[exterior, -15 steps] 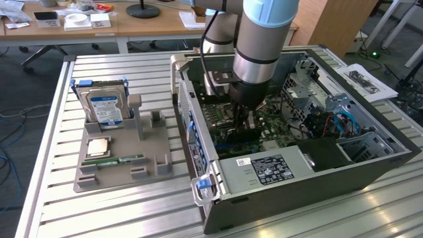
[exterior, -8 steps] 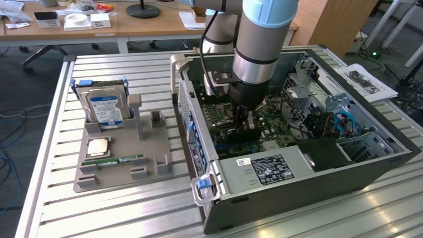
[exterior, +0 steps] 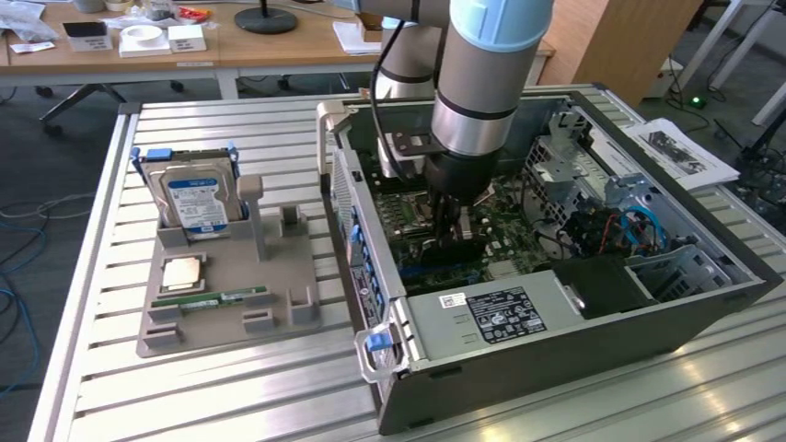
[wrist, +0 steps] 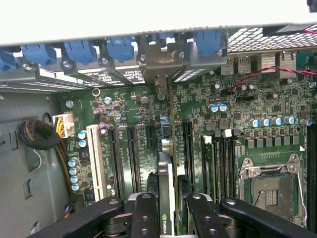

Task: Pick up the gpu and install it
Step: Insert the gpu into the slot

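Observation:
The gpu shows edge-on in the wrist view as a thin card with a green logo on its top edge. It stands upright over the motherboard's black expansion slots. Its silver end bracket reaches the case's rear slot openings. My gripper is shut on the card, one black finger on each side. In the exterior view the gripper is low inside the open computer case, with the dark gpu just under it. Whether the card sits in its slot, I cannot tell.
A grey holder tray at the exterior view's left carries a hard drive, a chip and a green memory stick. Inside the case are the power supply, drive cages, blue slot latches and a CPU socket.

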Controlling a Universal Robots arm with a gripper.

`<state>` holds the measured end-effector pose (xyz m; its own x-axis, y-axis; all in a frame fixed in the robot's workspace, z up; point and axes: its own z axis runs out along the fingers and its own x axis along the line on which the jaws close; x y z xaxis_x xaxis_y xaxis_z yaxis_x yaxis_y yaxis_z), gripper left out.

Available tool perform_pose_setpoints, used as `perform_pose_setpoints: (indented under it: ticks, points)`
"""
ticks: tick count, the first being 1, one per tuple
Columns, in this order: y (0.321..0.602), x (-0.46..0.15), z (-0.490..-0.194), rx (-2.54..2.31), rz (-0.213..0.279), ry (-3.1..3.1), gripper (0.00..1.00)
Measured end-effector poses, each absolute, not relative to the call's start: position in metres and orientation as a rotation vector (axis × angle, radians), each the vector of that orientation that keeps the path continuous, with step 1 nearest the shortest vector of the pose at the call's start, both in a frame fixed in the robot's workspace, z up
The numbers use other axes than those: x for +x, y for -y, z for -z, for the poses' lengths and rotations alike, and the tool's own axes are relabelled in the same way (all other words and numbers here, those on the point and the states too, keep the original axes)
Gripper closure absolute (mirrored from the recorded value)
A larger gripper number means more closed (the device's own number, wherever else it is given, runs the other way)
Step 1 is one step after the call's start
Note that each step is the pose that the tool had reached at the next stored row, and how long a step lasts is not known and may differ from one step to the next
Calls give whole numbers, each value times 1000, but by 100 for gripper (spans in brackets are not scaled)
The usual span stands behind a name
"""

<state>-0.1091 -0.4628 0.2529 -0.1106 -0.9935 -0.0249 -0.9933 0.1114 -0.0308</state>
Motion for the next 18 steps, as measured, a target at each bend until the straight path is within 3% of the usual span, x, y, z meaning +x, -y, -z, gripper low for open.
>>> perform_pose_setpoints:
  ticks: [18]
  points:
    - [463,-110,-253,-2068,10,-2313,73]
